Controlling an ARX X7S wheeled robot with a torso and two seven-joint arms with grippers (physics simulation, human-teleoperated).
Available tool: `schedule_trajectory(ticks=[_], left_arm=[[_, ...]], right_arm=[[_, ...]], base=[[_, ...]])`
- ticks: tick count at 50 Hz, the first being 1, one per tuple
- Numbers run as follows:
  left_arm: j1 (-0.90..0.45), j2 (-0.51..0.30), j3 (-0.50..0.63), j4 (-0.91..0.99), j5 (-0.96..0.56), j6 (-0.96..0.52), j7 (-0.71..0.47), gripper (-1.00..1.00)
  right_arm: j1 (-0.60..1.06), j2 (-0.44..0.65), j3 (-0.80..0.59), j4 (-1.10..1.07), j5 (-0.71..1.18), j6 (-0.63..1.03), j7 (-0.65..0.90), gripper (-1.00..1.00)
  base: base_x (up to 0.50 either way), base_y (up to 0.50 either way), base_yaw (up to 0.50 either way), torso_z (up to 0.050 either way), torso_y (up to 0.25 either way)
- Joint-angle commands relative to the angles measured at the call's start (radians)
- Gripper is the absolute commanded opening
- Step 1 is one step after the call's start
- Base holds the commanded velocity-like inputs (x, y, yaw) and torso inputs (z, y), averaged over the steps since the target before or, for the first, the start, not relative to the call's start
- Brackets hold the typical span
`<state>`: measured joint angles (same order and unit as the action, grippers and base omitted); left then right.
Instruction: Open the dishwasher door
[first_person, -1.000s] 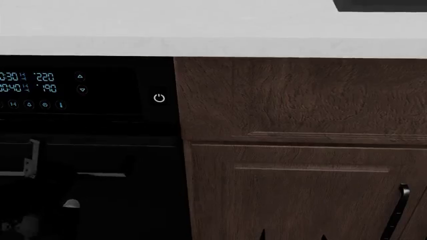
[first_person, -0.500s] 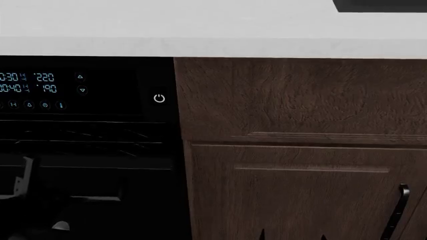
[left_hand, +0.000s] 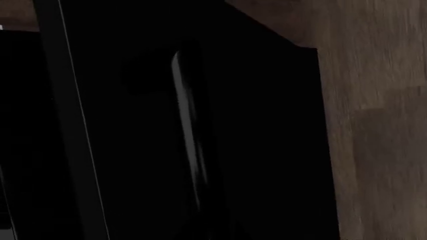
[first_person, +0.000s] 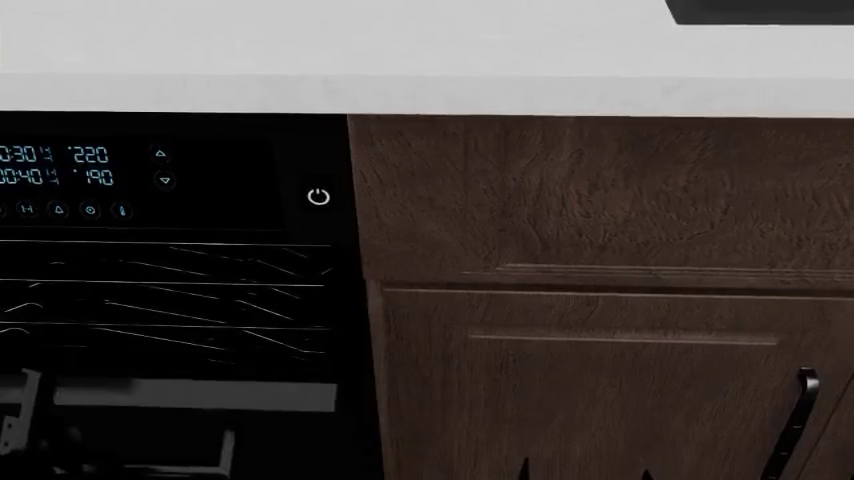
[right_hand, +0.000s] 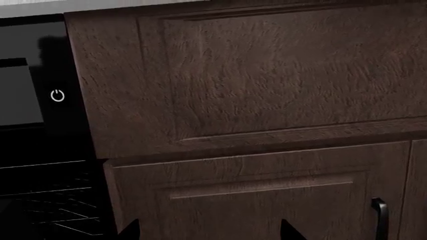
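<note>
The dishwasher door is tipped outward at the head view's lower left, its pale top edge well below the control panel with cyan digits and a white power symbol. Wire racks show in the gap. My left gripper is at the door's left end, mostly cut off by the frame. The left wrist view is very dark: the black door panel with its glossy bar handle close ahead, jaws not discernible. My right gripper is open and empty before the brown cabinet; it also shows in the head view.
A white countertop runs above, with a dark sink edge at the far right. A brown wood-grain drawer front and cabinet door with a black handle stand right of the dishwasher. Wooden floor lies below.
The dishwasher door has swung further down and out, uncovering the wire racks. My left gripper has moved down with it. The right gripper has not moved.
</note>
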<state>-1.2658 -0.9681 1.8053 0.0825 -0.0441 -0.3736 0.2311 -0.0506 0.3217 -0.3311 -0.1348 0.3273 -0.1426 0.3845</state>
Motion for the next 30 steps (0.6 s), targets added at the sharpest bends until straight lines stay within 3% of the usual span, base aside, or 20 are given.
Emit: schedule_trajectory(ticks=[1, 30], left_arm=[[0.046, -0.045, 0.058, 0.159, -0.113, -0.051, 0.059, -1.0], [0.089, -0.175, 0.087, 0.4, -0.158, -0.118, 0.039, -1.0]], right_arm=[[0.001, 0.002, -0.003, -0.005, -0.001, -0.001, 0.002, 1.0], [-0.001, 0.008, -0.008, -0.016, 0.004, -0.003, 0.011, 1.0]], base=[[0.0, 0.0, 0.0, -0.01, 0.0], [0.0, 0.0, 0.0, 0.0, 0.0]])
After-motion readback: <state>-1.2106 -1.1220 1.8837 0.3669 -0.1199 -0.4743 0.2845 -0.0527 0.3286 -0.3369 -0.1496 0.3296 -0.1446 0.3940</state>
